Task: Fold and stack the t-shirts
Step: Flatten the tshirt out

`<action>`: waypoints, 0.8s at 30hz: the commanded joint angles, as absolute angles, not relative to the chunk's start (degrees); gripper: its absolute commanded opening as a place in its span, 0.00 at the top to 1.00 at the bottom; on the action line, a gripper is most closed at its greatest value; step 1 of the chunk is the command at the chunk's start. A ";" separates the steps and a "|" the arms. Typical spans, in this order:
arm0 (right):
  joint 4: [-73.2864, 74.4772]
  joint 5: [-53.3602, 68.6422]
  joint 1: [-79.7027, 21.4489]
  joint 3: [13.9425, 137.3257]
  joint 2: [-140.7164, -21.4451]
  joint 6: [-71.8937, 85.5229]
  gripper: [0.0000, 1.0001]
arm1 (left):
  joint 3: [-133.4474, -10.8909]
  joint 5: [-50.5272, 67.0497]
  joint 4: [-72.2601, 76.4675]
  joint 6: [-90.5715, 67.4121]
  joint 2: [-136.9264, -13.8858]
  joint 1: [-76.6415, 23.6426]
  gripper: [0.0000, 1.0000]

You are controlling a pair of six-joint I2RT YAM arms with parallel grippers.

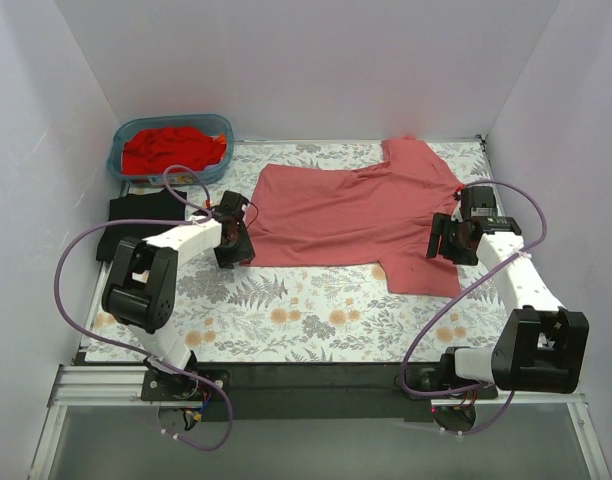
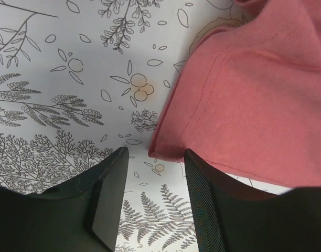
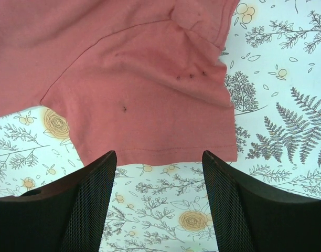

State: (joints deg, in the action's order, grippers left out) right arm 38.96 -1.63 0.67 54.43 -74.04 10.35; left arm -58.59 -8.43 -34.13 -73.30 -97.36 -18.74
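L gripper [image 2: 154, 154] & R gripper [image 3: 159, 156] released, at edges of flat-spread salmon-pink t-shirt [image 1: 356, 215].

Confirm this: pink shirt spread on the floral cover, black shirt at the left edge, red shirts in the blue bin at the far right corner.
Wrong corner: the blue bin with the red shirts sits at the far left, as the top external view shows. The rest stands.

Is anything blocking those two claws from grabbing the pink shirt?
Nothing visible does. The left gripper hangs open at the salmon-pink t-shirt's hem corner. The right gripper is open just short of a sleeve hem. Only the t-shirt itself lies between them.
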 commanded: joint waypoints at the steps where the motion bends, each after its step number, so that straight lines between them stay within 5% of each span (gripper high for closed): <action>1: 39.11 -1.14 0.70 53.00 -72.25 9.23 0.27 | -61.26 -11.51 -34.01 -73.48 -98.17 -20.03 0.54; 7: 39.02 -2.63 0.70 50.98 -71.19 9.84 0.28 | -61.08 -13.36 -34.71 -73.65 -100.72 -21.00 0.63; 12: 40.43 -9.04 1.05 50.54 -70.49 10.98 0.29 | -57.41 -13.27 -34.19 -74.36 -97.92 -21.89 1.00; 24: 42.36 -6.25 9.05 47.20 -73.65 14.42 0.32 | -50.54 -13.36 -27.08 -70.31 -89.83 -21.97 1.00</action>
State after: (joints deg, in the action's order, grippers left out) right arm 40.88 -7.42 7.97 48.84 -72.51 12.88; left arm -52.05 -12.86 -29.80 -71.96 -92.75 -21.82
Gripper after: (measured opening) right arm 0.695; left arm 0.029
